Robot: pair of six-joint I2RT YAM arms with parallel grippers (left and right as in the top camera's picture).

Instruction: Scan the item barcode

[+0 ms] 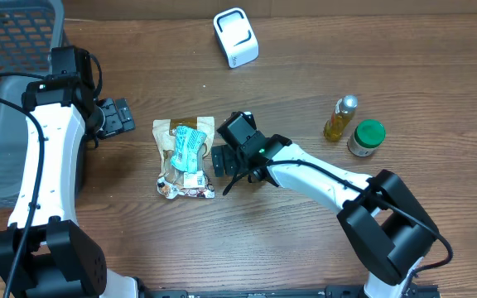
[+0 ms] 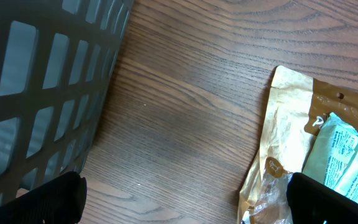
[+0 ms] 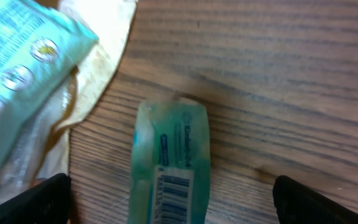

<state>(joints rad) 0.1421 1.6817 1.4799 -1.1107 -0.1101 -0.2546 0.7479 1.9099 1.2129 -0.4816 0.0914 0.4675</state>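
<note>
We see the right gripper (image 1: 224, 161) low over the brown wooden table (image 1: 305, 240), just beside the right edge of a tan paper pouch with a clear window (image 1: 166, 136). Its jaws stand wide and hold nothing. In the right wrist view, a small teal plastic packet (image 3: 171, 155) lies flat on the wood between the black fingers (image 3: 319, 202), touching neither, with its printed barcode facing up. A larger pale teal wrapper (image 1: 187, 147) lies on top of the pouch.

The left gripper (image 1: 121, 116) is also spread wide and empty, near the dark grey plastic basket (image 1: 7, 50). A white rounded plastic scanner (image 1: 236, 37) sits at the far edge, well apart from the packet. A yellow oil bottle (image 1: 340, 120) and a green-lidded jar (image 1: 367, 136) stand to the right.
</note>
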